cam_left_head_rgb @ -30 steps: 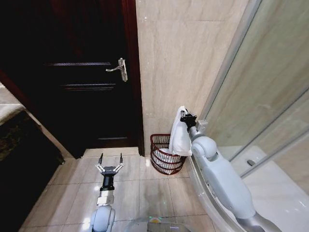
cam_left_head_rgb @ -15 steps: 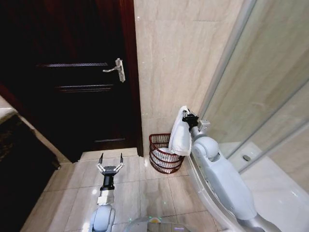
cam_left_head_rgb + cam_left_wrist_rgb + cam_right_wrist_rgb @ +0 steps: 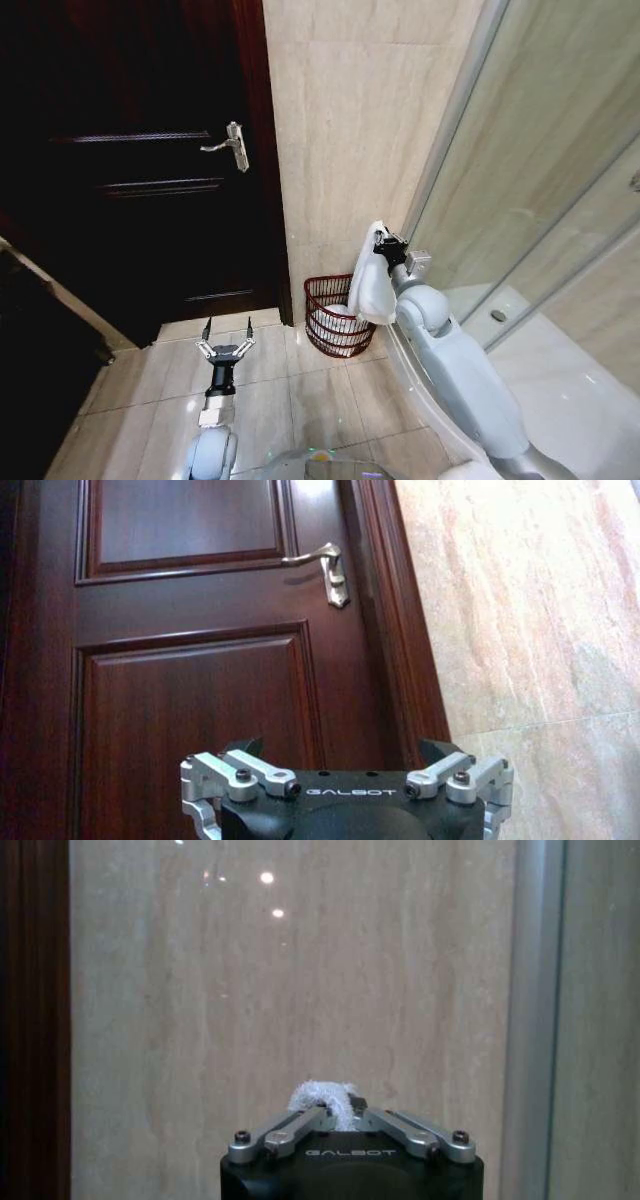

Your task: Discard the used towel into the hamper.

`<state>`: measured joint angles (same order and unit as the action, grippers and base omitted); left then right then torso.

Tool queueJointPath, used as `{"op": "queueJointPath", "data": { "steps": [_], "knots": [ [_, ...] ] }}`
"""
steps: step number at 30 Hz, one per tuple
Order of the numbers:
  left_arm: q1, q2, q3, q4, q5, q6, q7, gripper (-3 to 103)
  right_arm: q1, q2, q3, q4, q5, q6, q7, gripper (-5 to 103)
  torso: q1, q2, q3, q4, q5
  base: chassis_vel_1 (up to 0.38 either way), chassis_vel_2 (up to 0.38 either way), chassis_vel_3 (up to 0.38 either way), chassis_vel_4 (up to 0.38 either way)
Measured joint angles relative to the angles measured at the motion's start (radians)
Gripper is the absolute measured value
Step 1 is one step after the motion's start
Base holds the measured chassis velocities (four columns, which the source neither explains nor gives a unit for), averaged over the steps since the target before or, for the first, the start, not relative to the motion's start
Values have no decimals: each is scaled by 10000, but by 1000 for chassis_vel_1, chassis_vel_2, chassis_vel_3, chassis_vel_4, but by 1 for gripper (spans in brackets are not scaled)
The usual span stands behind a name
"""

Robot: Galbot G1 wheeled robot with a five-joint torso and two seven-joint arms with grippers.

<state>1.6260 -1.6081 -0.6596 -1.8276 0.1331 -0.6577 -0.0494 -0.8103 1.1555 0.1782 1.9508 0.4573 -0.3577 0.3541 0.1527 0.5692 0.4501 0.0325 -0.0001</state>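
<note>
While the left gripper (image 3: 227, 333) hangs low over the floor tiles with its fingers spread and nothing between them, facing the dark door (image 3: 130, 170), it has no part in this step and is best kept clear. Further right, the hamper (image 3: 336, 318) stands on the floor against the tiled wall (image 3: 340, 130), below the right gripper (image 3: 386, 242) and a little to its left. That gripper is pinched on the top fold of the white towel (image 3: 370, 280) — the cloth hangs straight down from it, its lower end at the hamper's rim. To drop it well, I judge the hand should shift slightly left until the whole drape sits over the opening — then lower before letting go, so no corner catches on the rim.
</note>
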Motion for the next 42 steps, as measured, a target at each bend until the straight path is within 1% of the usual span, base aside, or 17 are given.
{"op": "queueJointPath", "data": {
  "steps": [7,9,11,12,16,18,22,25,26,27,28,29,30,33,39,42],
  "knots": [
    [12,0,4,0,8,-7,16,100,23,1,6,8,68,48,-35,2,0,1,0,0,4,78,82,-80,-88],
    [22,2,9,0,15,-12,19,100,313,3,3,-161,273,373,-106,2,0,1,0,1,-3,71,47,-41,-50],
    [27,2,11,0,18,-15,21,100,404,3,0,-214,303,481,-171,2,0,1,0,1,-2,53,34,-35,-50],
    [36,1,14,0,23,-29,23,100,648,9,0,-341,344,698,-314,2,0,1,0,0,1,0,0,0,0],
    [102,-1,6,-7,33,-63,26,100,1257,50,15,-500,600,799,-378,2,0,1,1,0,1,0,0,0,0],
    [108,-1,3,-10,34,-65,26,100,1303,53,15,-522,625,808,-386,2,0,1,1,0,1,0,0,0,0],
    [170,0,-2,-28,44,-108,26,100,1454,170,-109,-1043,644,1083,-749,2,0,2,0,-1,-1,0,0,0,0],
    [183,0,0,-27,69,-174,21,100,1375,487,-332,-1863,778,1514,-1351,2,0,2,1,-1,1,0,0,0,0],
    [206,0,1,-55,62,-204,23,100,1361,743,-407,-2302,956,1761,-1682,2,1,2,1,-1,0,0,0,0,0],
    [206,0,1,-55,62,-204,23,100,1361,743,-407,-2302,956,1761,-1682,2,1,2,1,-1,0,0,0,0,0],
    [229,0,3,-132,35,-234,24,100,1377,962,-445,-2687,1075,1970,-1913,2,0,1,1,0,0,0,0,0,0],
    [262,0,-2,-223,4,-253,24,100,1434,1180,-454,-3102,1076,2206,-2165,2,1,1,1,1,1,0,0,0,0],
    [262,0,-2,-223,4,-253,24,100,1434,1180,-454,-3102,1076,2206,-2165,2,1,1,1,1,1,0,0,0,0],
    [409,0,-75,-460,-146,-292,10,100,1501,1396,-420,-3724,712,2624,-2548,2,1,1,1,1,-1,0,0,0,0],
    [665,0,-182,-776,-404,-310,-14,100,1030,1404,-144,-3872,302,2700,-2657,2,1,1,1,1,2,0,0,0,0],
    [772,-1,-193,-865,-424,-326,-29,100,595,1404,79,-3967,115,2872,-2656,2,0,2,0,0,1,0,0,0,0]
  ]
}}
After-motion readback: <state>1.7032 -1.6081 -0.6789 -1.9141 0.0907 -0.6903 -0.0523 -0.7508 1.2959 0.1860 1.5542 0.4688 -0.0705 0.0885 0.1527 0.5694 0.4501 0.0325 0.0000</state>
